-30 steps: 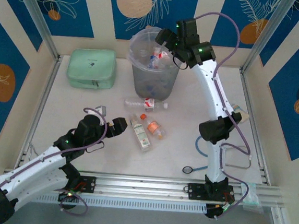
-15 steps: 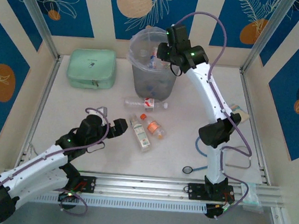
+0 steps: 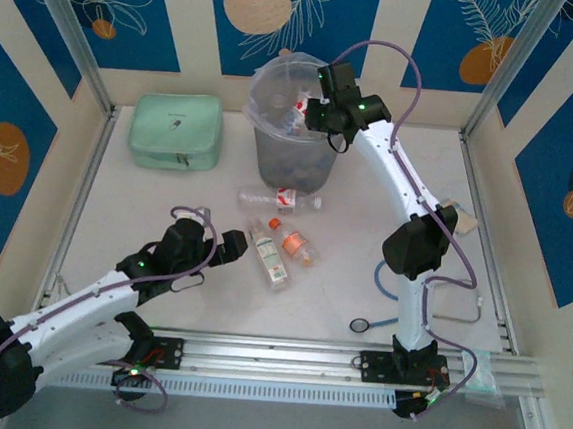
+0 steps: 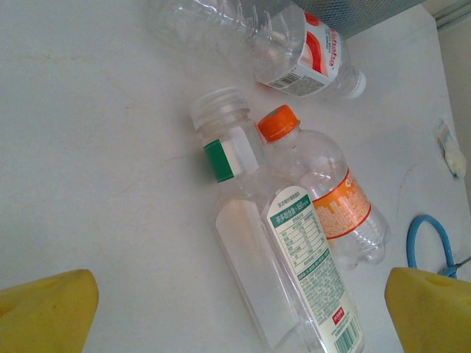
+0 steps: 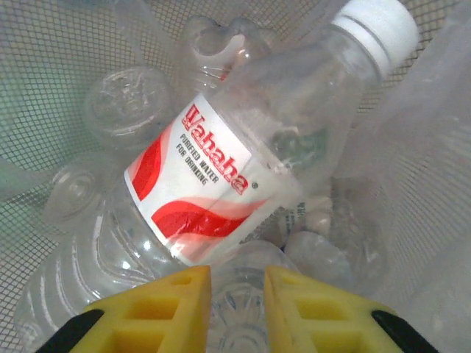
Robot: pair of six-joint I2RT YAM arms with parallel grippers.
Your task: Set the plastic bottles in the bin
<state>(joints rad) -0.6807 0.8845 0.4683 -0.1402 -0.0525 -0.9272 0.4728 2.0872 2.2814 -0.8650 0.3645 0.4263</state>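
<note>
left gripper (image 3: 236, 244): closest to me, low over the near-left part of the table. The yellow fingers (image 4: 45, 309) are spread wide with nothing between them.
stethoscope (image 3: 359, 324): blue, lying near-right by the right arm's base, well apart from the loose bottles.
green-label bottle (image 4: 294, 279): flat on the table just ahead of the left gripper's open jaws, cap end pointing away from me.
orange-cap bottle (image 4: 331, 198): lying alongside the green-label bottle on its right, and on my wrist feed they look like they're touching.
red-label bottle (image 3: 280, 200): a bit further out, lying crosswise between that pair and the bin, just beside the bin's foot, white cap to the right.
bin (image 3: 281, 159): far-centre, grey and see-through with a clear bag liner, already holding a heap of bottles.
Wahaha bottle (image 5: 213, 198): inside the bin on top of the heap, tilted across the others, with a red-and-white label and a white cap.
right gripper (image 5: 237, 294): hanging over the bin's mouth, pointing down into it. Its yellow fingers are drawn together with just a thin slit between them – I can't see anything pinched.
mint-green case (image 3: 176, 130): far-left, beside the bin but not touching it.
</note>
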